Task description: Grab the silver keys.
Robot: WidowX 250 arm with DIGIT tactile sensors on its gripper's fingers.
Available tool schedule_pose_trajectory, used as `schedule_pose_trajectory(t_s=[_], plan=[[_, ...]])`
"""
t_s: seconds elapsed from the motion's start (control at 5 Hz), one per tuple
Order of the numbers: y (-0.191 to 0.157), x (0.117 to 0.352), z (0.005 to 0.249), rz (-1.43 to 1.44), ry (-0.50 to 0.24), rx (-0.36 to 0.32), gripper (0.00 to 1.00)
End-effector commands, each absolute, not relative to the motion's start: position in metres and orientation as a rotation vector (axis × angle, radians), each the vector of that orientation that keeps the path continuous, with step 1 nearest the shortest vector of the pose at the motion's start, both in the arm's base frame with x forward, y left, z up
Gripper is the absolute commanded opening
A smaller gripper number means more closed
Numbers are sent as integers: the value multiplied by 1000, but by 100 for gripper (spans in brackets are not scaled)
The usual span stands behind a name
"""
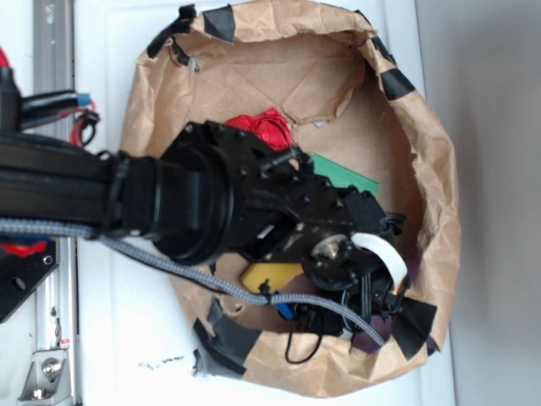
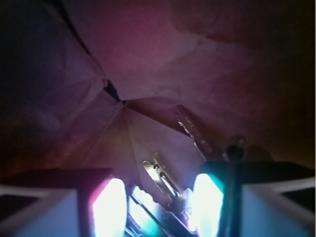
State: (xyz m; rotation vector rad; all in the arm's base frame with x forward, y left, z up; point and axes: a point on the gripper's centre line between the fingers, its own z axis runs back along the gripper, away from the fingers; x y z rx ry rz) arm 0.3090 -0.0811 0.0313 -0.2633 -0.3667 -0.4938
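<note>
I am straddling the bunch of dark silvery metal keys (image 2: 165,185) at lower centre with my pincer (image 2: 158,202) spread apart; next I should clench

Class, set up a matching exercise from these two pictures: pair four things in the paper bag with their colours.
Things:
1. keys
2. flat block
3. sponge
4. crumpled thing

Colours:
A. green
B. red
C. silvery metal
D. yellow

Pairs: 1-C, 2-A, 3-D, 4-B
</note>
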Motion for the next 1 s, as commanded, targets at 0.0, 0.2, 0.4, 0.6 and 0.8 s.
schedule_pose_trajectory(t_s=[0.0, 0.2, 0.4, 0.6, 0.8], plan=[[-83, 305, 51, -500, -369, -264, 0], [-75, 300, 65, -462, -378, -268, 0], [-62, 297, 91, -386, -398, -275, 0], [-43, 285, 132, -335, -439, -261, 0], [-20, 275, 174, -178, -438, -295, 0]])
